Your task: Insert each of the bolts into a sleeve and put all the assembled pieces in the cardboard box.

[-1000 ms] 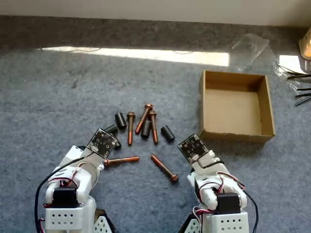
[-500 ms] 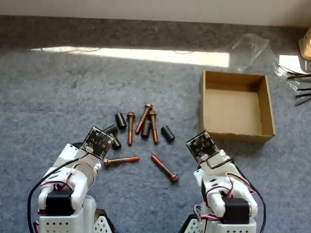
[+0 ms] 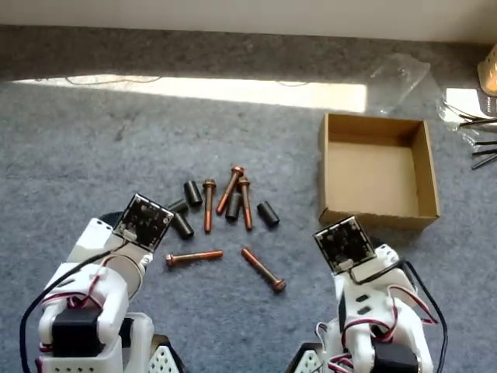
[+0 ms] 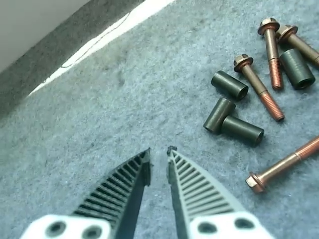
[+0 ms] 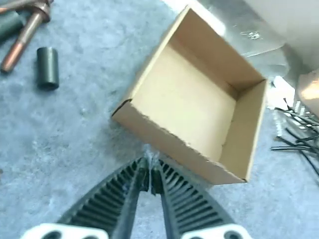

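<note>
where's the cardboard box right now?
High view: the cardboard box sits on the carpet at the right side, right of the bolts and just beyond the right gripper.

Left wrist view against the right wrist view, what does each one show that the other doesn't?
Left wrist only: the left gripper and three dark cylindrical sleeves clustered together. Right wrist only: the right gripper, the empty brown cardboard box, and a lone dark sleeve. Both: grey carpet and copper-coloured bolts.

I am seeing copper-brown bolts (image 3: 245, 203), dark grey-black sleeves (image 3: 268, 214), a plain tan cardboard box (image 3: 378, 218) and a mottled blue-grey carpet (image 3: 93, 155)
</note>
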Motion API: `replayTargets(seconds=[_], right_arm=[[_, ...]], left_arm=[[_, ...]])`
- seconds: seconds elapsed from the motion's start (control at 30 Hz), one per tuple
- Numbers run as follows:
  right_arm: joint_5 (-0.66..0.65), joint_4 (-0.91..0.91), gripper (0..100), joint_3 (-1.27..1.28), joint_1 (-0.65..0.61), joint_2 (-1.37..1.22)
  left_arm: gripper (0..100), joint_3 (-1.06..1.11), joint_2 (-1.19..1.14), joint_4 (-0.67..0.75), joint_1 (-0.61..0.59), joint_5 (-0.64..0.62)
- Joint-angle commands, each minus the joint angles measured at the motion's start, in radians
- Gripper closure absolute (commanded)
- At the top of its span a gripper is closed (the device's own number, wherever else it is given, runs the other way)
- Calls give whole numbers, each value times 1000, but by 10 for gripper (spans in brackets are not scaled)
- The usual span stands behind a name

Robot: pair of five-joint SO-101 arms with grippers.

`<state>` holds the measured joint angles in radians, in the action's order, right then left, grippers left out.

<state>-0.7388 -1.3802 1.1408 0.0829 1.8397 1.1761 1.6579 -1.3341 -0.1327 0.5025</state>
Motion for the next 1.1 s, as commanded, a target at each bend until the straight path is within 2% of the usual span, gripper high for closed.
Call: replayTargets(seconds=[0.0,0.13,0.27,0.37,0.5,0.67,0.7,0.73,0.93,1.07], right_arm=[[-12,4,991,-154,51,-4],[-12,4,991,-243,114,-4],[-2,4,991,-278,131,-53],[77,21,991,-318,133,-196],[176,47,991,-421,127,-423],[249,38,991,-552,45,-679],[301,36,991,-591,2,-837],[311,36,991,-601,-10,-886],[316,36,991,-668,-140,-1194],[393,36,991,-725,-222,-1374]], left_arm=[[930,-255,-263,-15,13,-14],[930,-417,-479,-71,18,-14],[930,-441,-651,-61,18,-14],[930,-427,-751,0,18,-23],[930,-372,-837,137,18,-176],[928,-265,-914,302,81,-282],[927,-219,-941,350,134,-322],[927,-213,-944,353,137,-342],[927,-173,-946,365,127,-436],[927,-170,-946,382,41,-437]])
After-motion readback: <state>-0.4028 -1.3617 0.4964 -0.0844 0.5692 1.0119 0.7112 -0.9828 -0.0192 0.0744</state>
